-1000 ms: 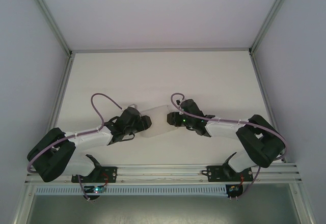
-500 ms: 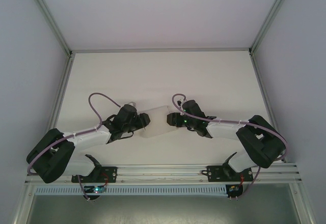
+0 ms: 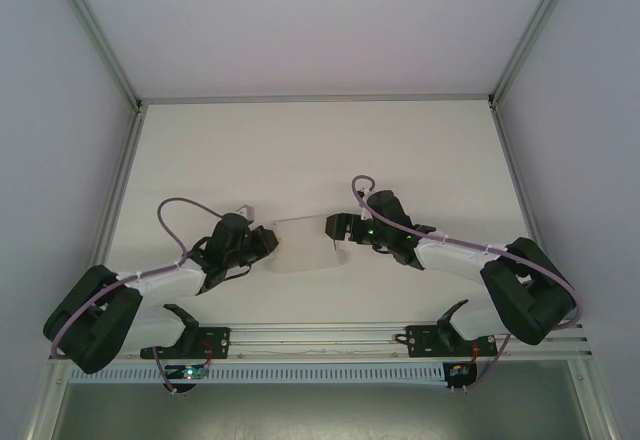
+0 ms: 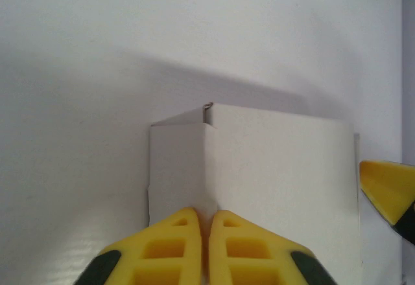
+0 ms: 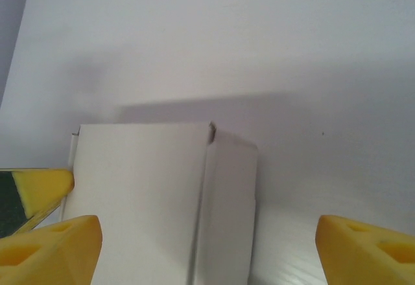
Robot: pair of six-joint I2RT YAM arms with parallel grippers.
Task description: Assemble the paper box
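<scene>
The paper box point(image 3: 305, 246) is thin white card lying low on the white table between both arms. In the left wrist view the paper box point(image 4: 279, 168) shows a wide flat panel and a narrower side panel meeting at a raised crease. My left gripper point(image 4: 209, 219) is shut on that crease, at the box's left end point(image 3: 268, 243). My right gripper point(image 3: 338, 228) stands wide open at the box's right end. Its yellow fingers point(image 5: 61, 243) straddle the paper box point(image 5: 142, 188) without touching it.
The white table point(image 3: 320, 150) stretches bare beyond the box to the back wall. Grey enclosure walls and aluminium posts point(image 3: 515, 50) close in both sides. A metal rail point(image 3: 320, 338) with the arm bases runs along the near edge.
My left gripper has closed onto the box's crease and its arm has shifted slightly to the left. My right gripper has let go, opened wide and shifted slightly right.
</scene>
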